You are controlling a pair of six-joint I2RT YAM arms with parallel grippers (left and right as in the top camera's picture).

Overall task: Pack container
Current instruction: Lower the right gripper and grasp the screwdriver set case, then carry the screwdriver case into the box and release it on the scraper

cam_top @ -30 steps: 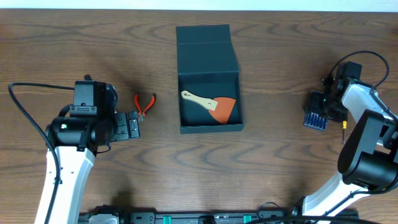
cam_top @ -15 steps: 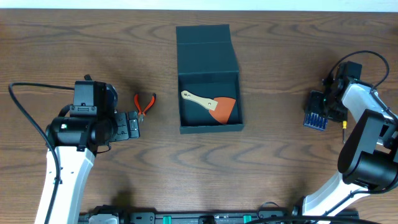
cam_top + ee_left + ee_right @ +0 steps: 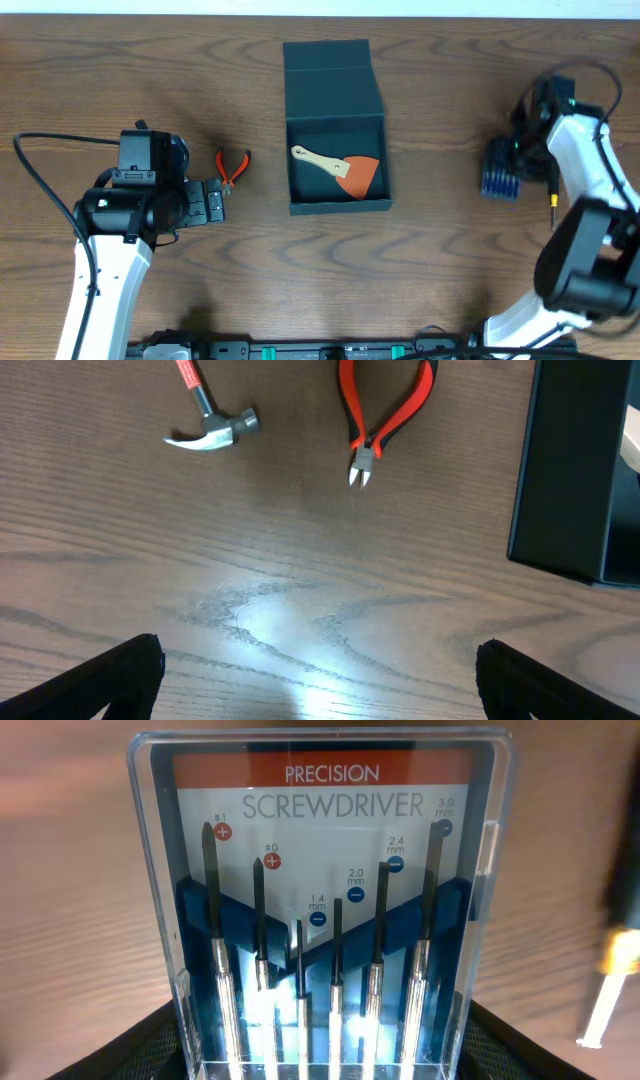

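The container (image 3: pixel 336 206) is a dark teal-grey box at table centre with its flap lid (image 3: pixel 332 80) open toward the far side. A wooden-handled scraper with an orange blade (image 3: pixel 358 176) lies inside. My right gripper (image 3: pixel 515 150) is shut on a clear case of precision screwdrivers (image 3: pixel 498 168), well right of the container. In the right wrist view the case (image 3: pixel 325 900) fills the frame between my fingers (image 3: pixel 320 1055). My left gripper (image 3: pixel 215 202) is open and empty; in its wrist view (image 3: pixel 320 680) only bare wood lies between the fingers.
Red-handled pliers (image 3: pixel 233 167) lie left of the container, also in the left wrist view (image 3: pixel 385 415). A small red-handled hammer (image 3: pixel 212 428) lies left of them. The container's side wall (image 3: pixel 565 470) shows at right. A black-handled screwdriver (image 3: pixel 553 208) lies near the right arm.
My right gripper has shifted toward the far side and slightly left, carrying the screwdriver case with it. The left arm has not moved.
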